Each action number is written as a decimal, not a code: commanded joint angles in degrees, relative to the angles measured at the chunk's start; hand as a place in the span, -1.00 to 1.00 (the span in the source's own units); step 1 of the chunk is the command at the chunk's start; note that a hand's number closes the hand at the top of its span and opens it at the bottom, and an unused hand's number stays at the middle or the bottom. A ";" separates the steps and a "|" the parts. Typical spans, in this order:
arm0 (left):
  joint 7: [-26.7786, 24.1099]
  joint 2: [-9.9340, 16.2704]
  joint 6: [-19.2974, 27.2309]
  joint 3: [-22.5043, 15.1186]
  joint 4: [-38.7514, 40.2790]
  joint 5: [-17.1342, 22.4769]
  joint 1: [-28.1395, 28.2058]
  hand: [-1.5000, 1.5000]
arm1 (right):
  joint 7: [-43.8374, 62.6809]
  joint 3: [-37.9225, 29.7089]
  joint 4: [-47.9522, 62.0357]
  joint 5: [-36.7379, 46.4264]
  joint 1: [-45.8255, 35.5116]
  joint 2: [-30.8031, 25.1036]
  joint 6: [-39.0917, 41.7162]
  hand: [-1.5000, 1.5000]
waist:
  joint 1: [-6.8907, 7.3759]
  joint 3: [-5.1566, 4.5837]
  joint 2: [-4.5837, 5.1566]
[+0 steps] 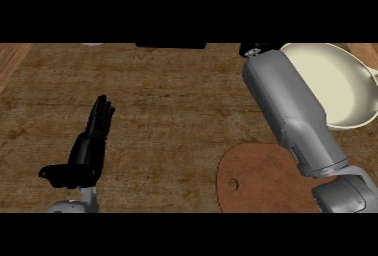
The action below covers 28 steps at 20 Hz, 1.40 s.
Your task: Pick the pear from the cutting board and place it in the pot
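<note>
- Pear cannot be seen; the cream pot point(347, 95) sits beside the round cutting board point(258, 180).
- Right hand point(252, 49) is mostly hidden beyond its forearm; its grasp cannot be told.
- Left hand point(87, 150) rests with fingers straight.

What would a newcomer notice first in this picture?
The grey right forearm crosses the view's right side, reaching up beside the cream pot at upper right. At lower left, the black left hand rests open, fingers up. A round brown cutting board lies at lower right.

One head view looks steeply down at the counter point(162, 100).
</note>
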 commanded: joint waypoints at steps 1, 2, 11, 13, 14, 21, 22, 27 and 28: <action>-0.01 1.38 -0.64 2.26 -0.46 1.12 0.46 0.00 | -0.89 -1.89 1.85 -0.42 1.11 -3.52 -3.78 1.00 | -0.88 0.01 -0.27; -2.25 -0.43 -0.30 0.13 0.52 0.16 2.41 0.00 | -2.77 -3.01 0.93 -1.82 2.50 -5.30 -4.01 1.00 | -1.17 0.02 -0.33; -2.07 0.49 -0.80 1.38 -0.59 0.32 2.67 0.00 | -12.48 -8.52 7.87 -6.52 4.75 -13.76 -8.40 1.00 | -0.58 0.05 -0.14; 0.04 -0.43 -0.24 -0.21 -1.36 -0.43 2.58 0.00 | -17.80 -10.50 8.06 -9.76 7.76 -15.18 -10.17 1.00 | -0.75 0.07 -0.13; -3.86 -0.99 -0.68 -0.67 -0.82 -0.50 4.95 0.00 | -18.10 -11.00 9.53 -10.37 8.31 -14.69 -9.99 1.00 | -0.54 0.06 -0.08; -0.97 -1.13 -0.16 0.04 0.23 -0.60 0.16 0.00 | -26.58 -16.55 17.01 -16.15 8.71 -21.44 -6.40 1.00 | 0.15 0.12 0.44; 1.46 -0.86 0.03 0.02 -2.39 -0.33 0.76 0.00 | -24.26 -15.85 17.66 -15.22 10.66 -18.64 -9.64 1.00 | 0.15 0.12 0.24; -0.63 -0.61 -0.68 0.57 0.47 -0.33 -0.13 0.00 | -19.21 -20.07 21.63 -18.86 12.51 -20.49 -5.93 -1.00 | 0.27 0.14 0.49; -4.87 -0.63 -1.55 0.43 2.51 -0.58 1.61 0.00 | -20.79 -20.56 21.86 -19.59 12.37 -21.60 -4.97 -1.00 | 0.25 0.11 0.47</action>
